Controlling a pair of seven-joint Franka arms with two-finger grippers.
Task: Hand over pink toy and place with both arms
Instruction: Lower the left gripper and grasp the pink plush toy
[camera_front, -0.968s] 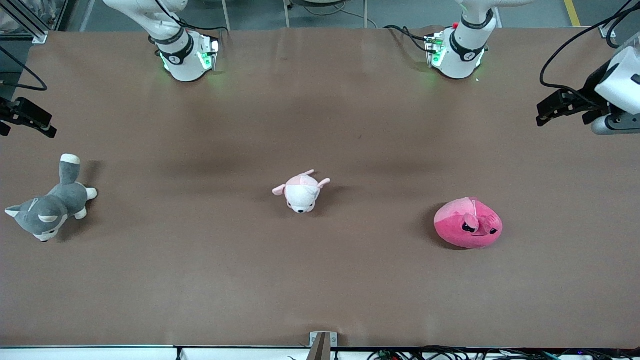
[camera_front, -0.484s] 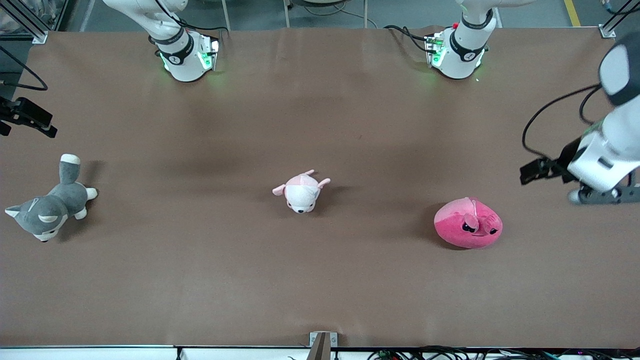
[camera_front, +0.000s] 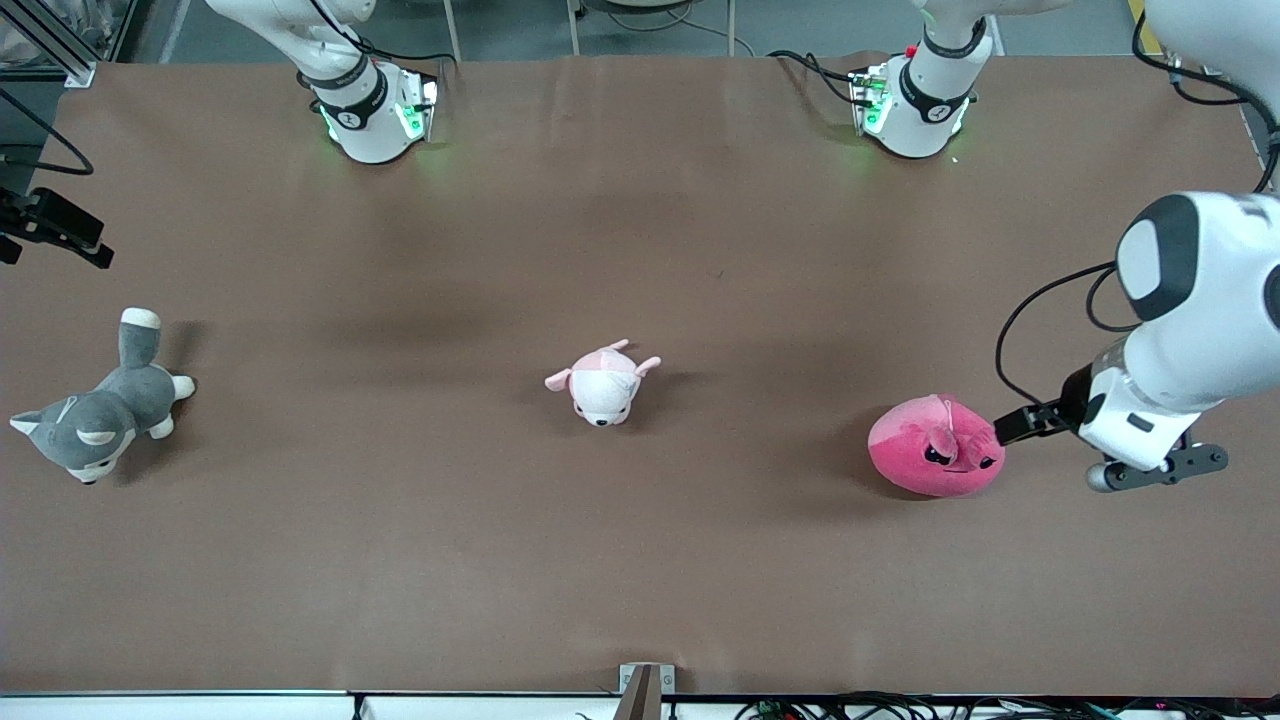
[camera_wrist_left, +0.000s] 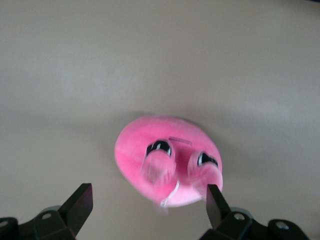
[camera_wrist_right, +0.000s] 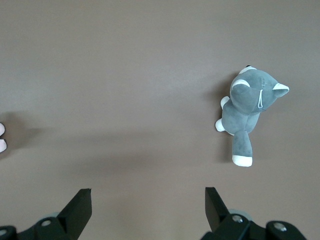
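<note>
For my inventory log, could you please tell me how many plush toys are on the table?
3. The pink toy lies toward the left arm's end, beside the open left pincer. The pale pink-and-white plush sits mid-table. The grey-and-white dog lies toward the right arm's end. None seems hidden.

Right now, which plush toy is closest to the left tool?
The pink toy, the round magenta one; the left tool hangs open over it.

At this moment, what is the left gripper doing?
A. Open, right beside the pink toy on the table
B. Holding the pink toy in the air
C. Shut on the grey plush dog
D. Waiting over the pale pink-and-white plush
A: the left gripper shows spread fingers framing the pink toy, which lies on the table.
</note>
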